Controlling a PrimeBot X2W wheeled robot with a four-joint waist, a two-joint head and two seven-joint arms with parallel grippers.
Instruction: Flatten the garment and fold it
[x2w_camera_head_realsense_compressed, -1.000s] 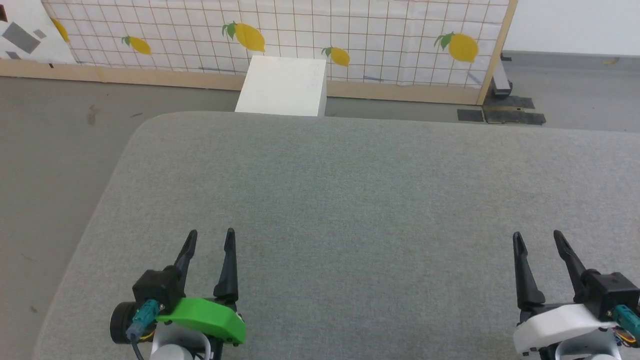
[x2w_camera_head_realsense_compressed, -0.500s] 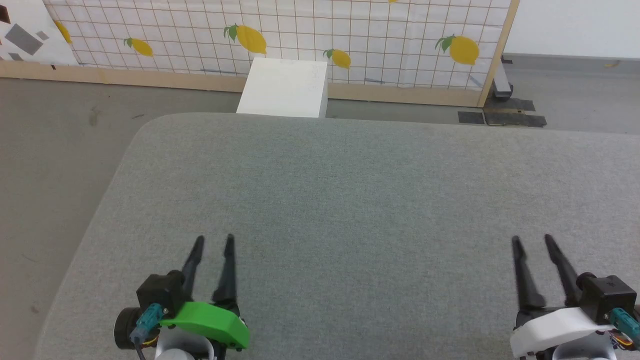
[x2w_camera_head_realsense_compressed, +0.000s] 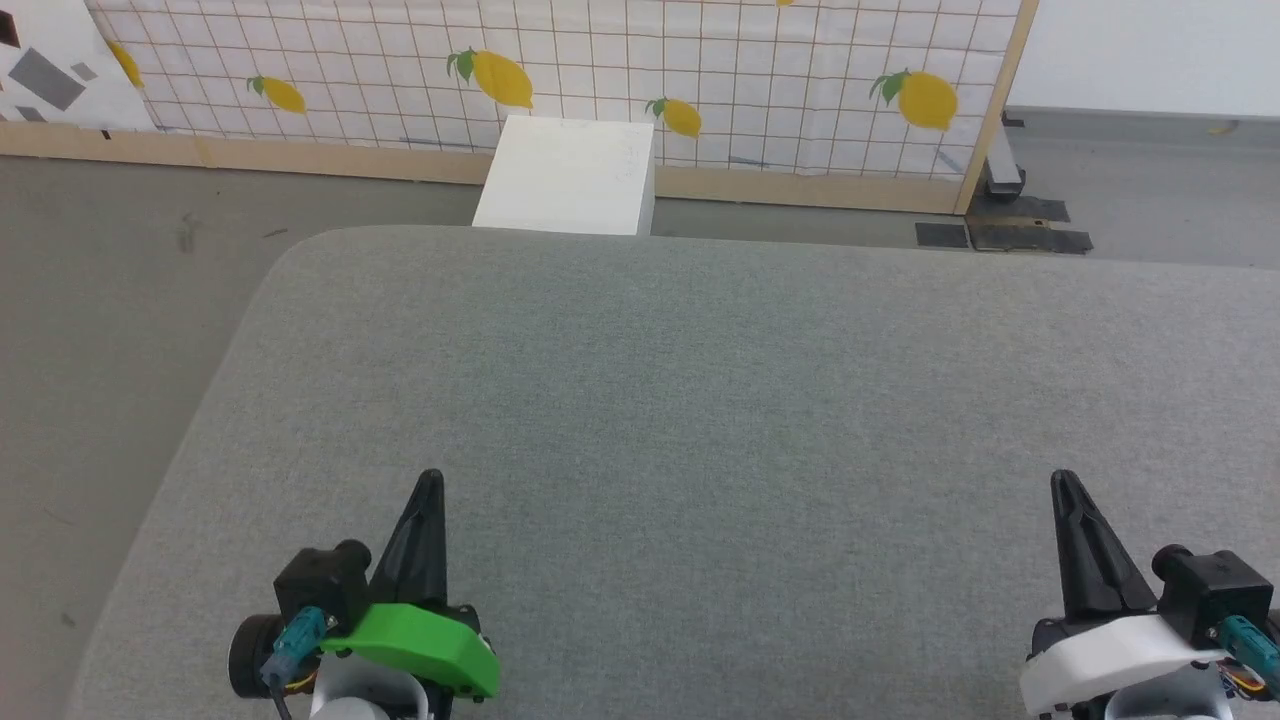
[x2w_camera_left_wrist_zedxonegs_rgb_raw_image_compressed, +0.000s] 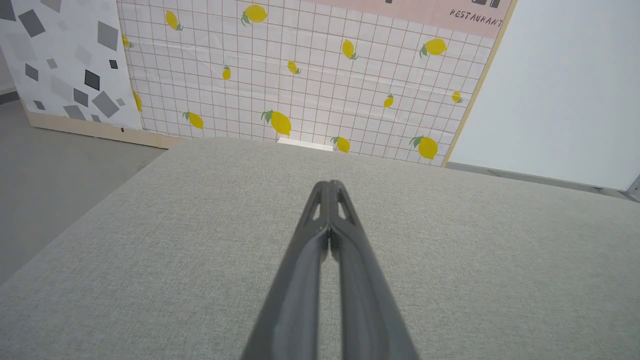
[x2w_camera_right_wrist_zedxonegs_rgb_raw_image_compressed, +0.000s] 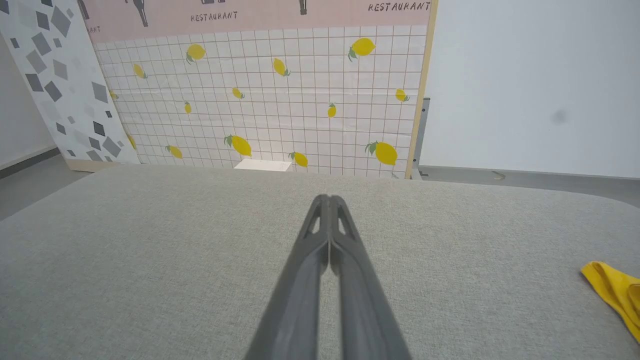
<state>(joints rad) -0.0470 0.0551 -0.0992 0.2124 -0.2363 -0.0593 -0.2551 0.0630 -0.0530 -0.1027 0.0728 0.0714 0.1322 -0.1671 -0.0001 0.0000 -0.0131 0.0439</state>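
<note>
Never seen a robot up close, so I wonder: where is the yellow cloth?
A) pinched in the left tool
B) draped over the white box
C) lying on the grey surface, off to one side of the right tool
C: the right wrist view shows the yellow cloth lying on the grey surface, apart from the shut right tool.

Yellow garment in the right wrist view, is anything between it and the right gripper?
Nothing visible. Bare grey padded surface lies between the right gripper and the garment at that view's right edge.
</note>
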